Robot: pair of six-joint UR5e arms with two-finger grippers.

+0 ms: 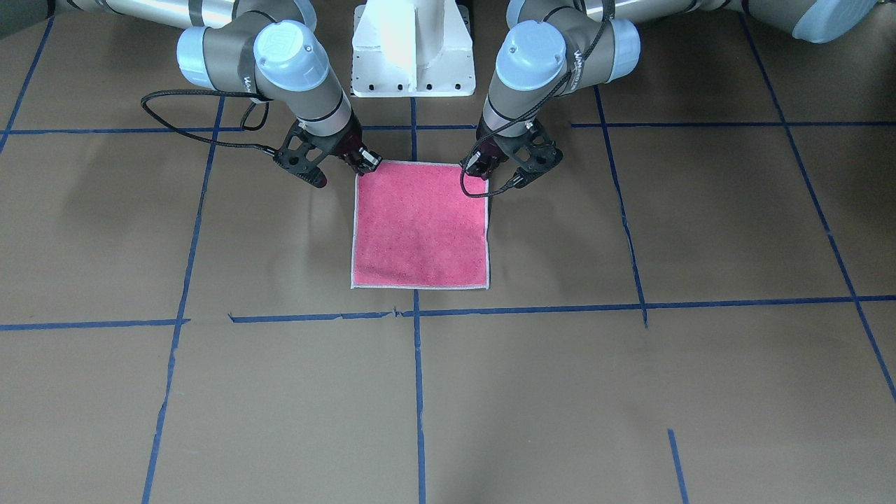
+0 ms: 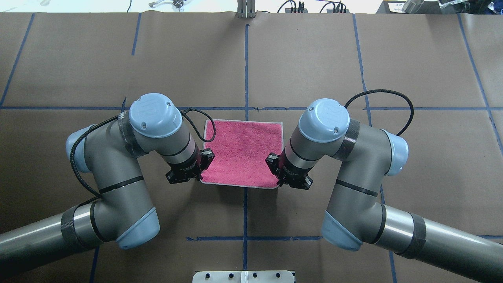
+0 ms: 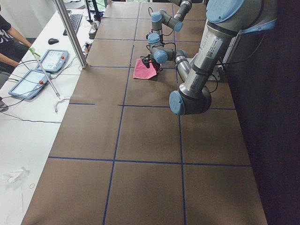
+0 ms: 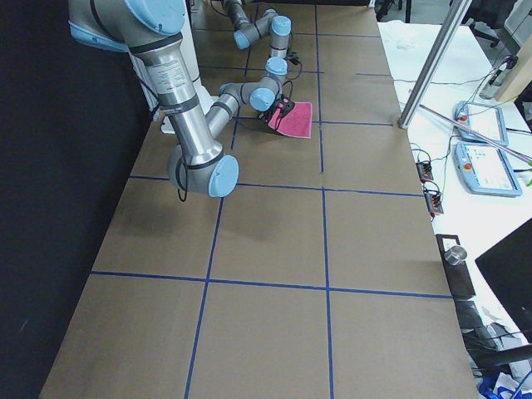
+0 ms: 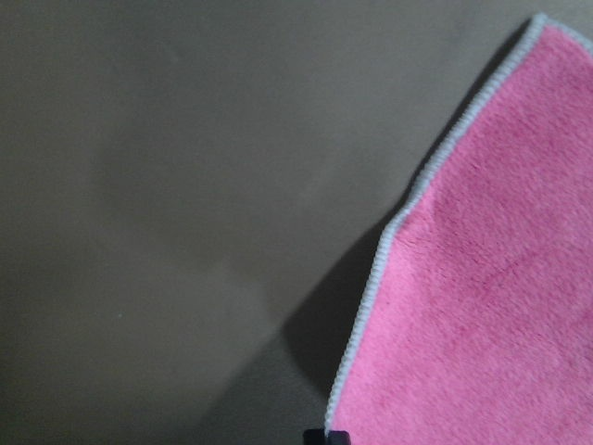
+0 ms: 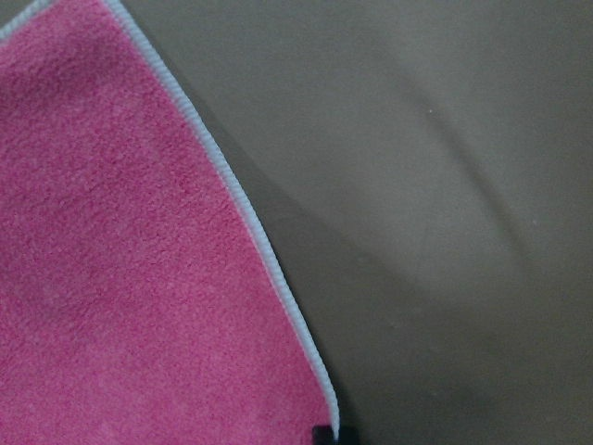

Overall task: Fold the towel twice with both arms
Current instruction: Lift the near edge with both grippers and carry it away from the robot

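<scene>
The towel [image 1: 420, 227] lies pink face up on the brown table, pale edging all round. It also shows in the overhead view [image 2: 243, 153]. My left gripper [image 1: 483, 170] is at the towel's corner nearest the robot on my left side, shut on that corner. My right gripper [image 1: 367, 164] is shut on the other near corner. In the overhead view the left gripper [image 2: 199, 175] and right gripper [image 2: 276, 179] sit at the towel's near edge. Both wrist views show the towel [image 5: 482, 306] [image 6: 120, 278] edge raised a little, with shadow under it.
The white pedestal base [image 1: 413, 49] stands just behind the towel. Blue tape lines [image 1: 417, 392] cross the brown paper table. Tablets [image 3: 49, 61] and a metal post [image 3: 70, 33] stand at the far side, and a person's arm [image 3: 9, 47] shows there.
</scene>
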